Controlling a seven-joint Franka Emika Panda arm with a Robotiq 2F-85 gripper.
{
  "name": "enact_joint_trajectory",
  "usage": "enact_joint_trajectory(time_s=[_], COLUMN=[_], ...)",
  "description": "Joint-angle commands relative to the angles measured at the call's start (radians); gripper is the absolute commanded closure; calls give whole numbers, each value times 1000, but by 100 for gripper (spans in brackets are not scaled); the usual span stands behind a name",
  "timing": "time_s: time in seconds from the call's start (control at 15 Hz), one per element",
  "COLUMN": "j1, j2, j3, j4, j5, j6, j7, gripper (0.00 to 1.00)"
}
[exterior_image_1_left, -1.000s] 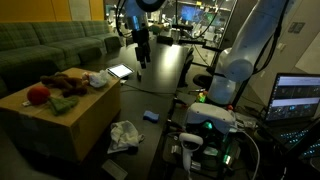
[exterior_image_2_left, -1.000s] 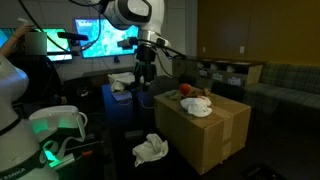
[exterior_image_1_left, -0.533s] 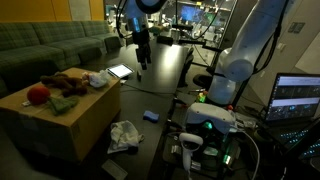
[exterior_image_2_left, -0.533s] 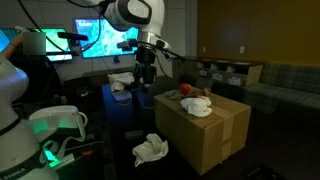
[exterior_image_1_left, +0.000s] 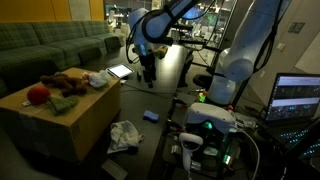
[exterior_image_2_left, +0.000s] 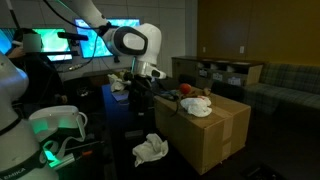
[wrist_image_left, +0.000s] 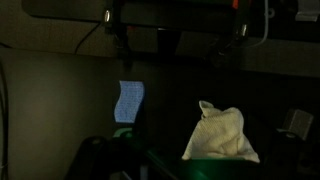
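The pincer (exterior_image_1_left: 149, 72) hangs empty over the dark table. In the wrist view its jaws stand wide apart, clasping nothing. Beneath it lie a small blue pad (wrist_image_left: 129, 101) and, near it, a crumpled white cloth (wrist_image_left: 222, 133). Both are on the table, off the corner of the cardboard box (exterior_image_1_left: 70, 122), whose tabletop (exterior_image_1_left: 88, 97) carries a red ball (exterior_image_1_left: 38, 95).
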Motion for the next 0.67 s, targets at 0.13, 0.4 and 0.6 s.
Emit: enact_joint_trajectory(time_s=[0.13, 0.4, 0.6], j1=[3, -6, -10], j2=[120, 266, 386], j3=[-34, -48, -61], j4=[-112, -119, -91], j5=[-25, -65, -124], j6=[231, 405, 493], j7=[-135, -228, -223], gripper=[0, 0, 0])
